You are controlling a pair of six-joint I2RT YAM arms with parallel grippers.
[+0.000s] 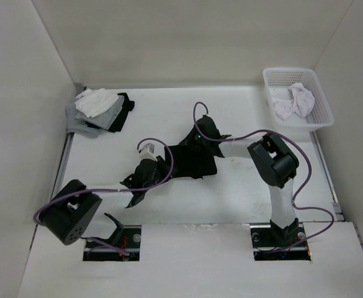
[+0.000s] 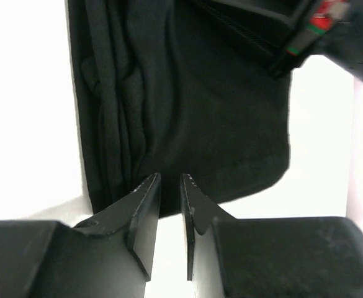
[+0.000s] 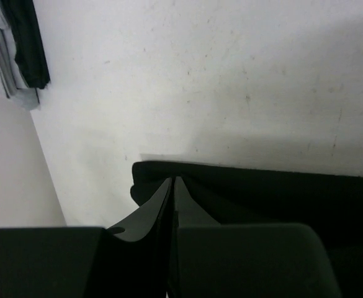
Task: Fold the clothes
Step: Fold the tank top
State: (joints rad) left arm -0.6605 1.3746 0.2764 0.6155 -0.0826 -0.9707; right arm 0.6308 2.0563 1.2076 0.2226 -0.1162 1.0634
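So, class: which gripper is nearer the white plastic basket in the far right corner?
Right. The right gripper pinches the far edge of the plain black fabric garment, left of the white plastic basket; the left gripper sits farther left.

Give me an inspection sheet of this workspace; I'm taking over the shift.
Surface: white table, faint specks.
Job's things: black garment, folded mid-table.
Clutter: pile of white, grey and black garments far left; white basket far right holding white cloth.
Grippers: right gripper jaws shut on the black garment's edge; left gripper jaws narrowly parted at its hem, grip unclear.
Cables: purple cables loop over the table.
Surroundings: white walls on three sides.
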